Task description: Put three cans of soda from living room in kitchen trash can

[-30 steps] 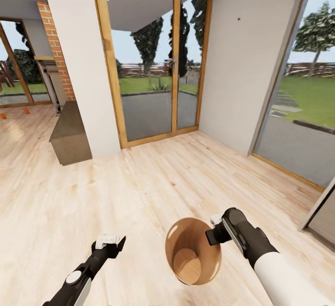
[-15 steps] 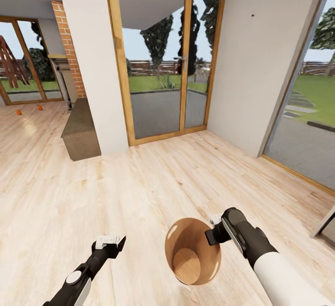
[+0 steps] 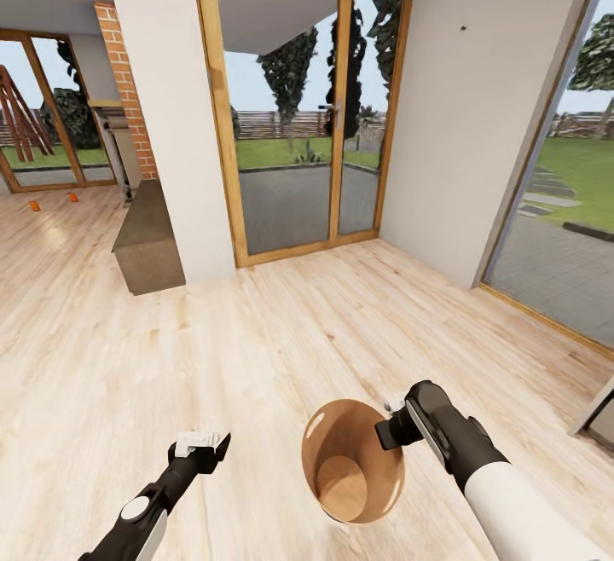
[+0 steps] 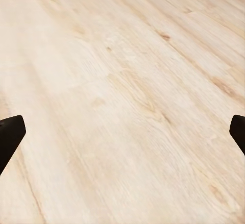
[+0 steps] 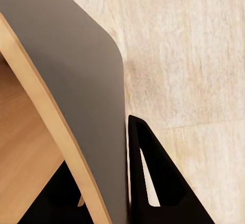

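Biggest risk first: the trash can (image 3: 352,461) hangs off my right gripper (image 3: 394,425) by its rim alone, mouth up, empty, above the plank floor (image 3: 281,322). It's a one-sided rim pinch on a tapered pail, so any base jolt or fast turn could make it swing, tip or slip out. I judge that's the main failure while I carry it.

Next: nav. White pillar (image 3: 166,109) and a low grey cabinet (image 3: 147,239) sit btwn me and the far room; the pail sticks out ahead of my right arm and could clip them if I cut the corner.

Smallest: two soda cans (image 3: 34,204), tiny orange specks on the floor far off at left by the far glass doors (image 3: 51,118). Third can I can't spot. They're well apart from the pail, so nothing's binned yet.

View diffs: head view gives the room, the route and both arms, but the right fingers are too small there to judge. Right wrist view shows the grip itself: one finger (image 5: 153,183) on the outer wall (image 5: 76,91), dark shape inside the rim, so clenched on the pail's edge. Left wrist view shows the left gripper (image 4: 122,132) w/ fingertips (image 4: 10,134) spread wide, holding nothing, bare planks below.
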